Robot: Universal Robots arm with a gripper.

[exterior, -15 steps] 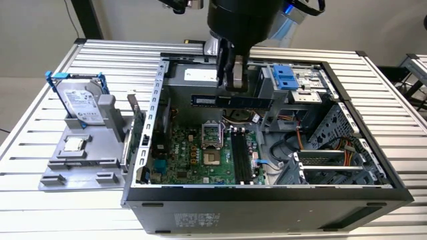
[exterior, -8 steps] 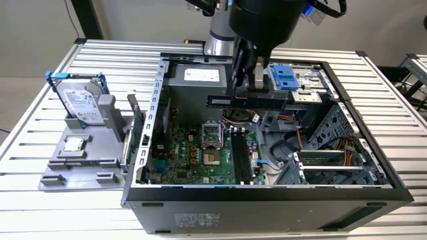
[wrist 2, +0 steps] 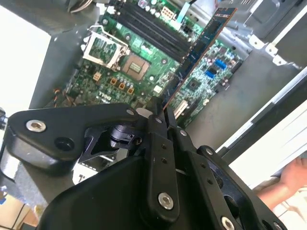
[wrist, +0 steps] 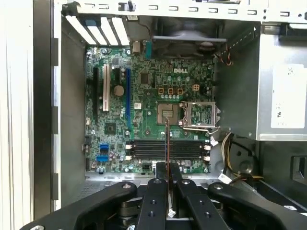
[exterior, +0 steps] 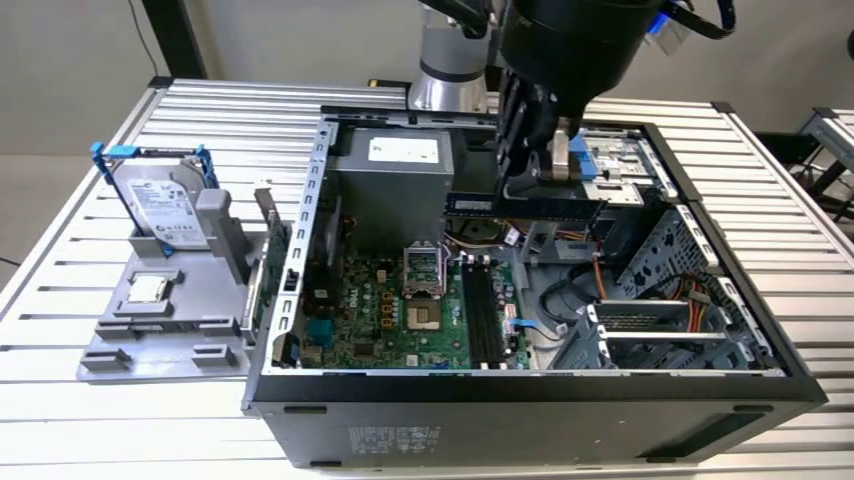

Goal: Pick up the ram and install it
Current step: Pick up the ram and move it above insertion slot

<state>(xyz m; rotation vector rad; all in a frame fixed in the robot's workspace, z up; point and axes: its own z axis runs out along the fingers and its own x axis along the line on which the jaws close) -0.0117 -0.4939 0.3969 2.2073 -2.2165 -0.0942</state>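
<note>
Holding the ram [exterior: 514,207] pinched tight between its fingers, the claw [exterior: 531,188] hangs inside the open computer case [exterior: 534,395], high above the green board [wrist: 144,96]. The ram is a thin dark stick with dark chips. It sits right under the claw, up in the air, touching nothing else. Straight below the claw lie the long black slots [wrist: 168,149], side by side, with small white clips at their ends. From the first wrist view, the stick looks like it is turned across the slots, not along them. To do this job well, I think the stick must point the same way as one slot. It must stay flat and level, with its gold edge facing down, and sit right over that slot. The clips should be tipped open. A slow, straight push should be enough, because a crooked push could bend the stick or hurt the board. Just past the slots is the shiny square chip holder [wrist: 168,112], and the stick should keep off it. Near the claw there are loose wires [exterior: 601,285] and grey metal walls, so there is not much room to wiggle. The case lies on a table [exterior: 80,400] made of silver metal strips. Well away from the claw, outside the case, a hard drive [exterior: 160,205] in a blue frame stands on a grey holder. A person's hand [wrist 2: 292,175] shows at the edge of the second wrist view, outside the case.
</note>
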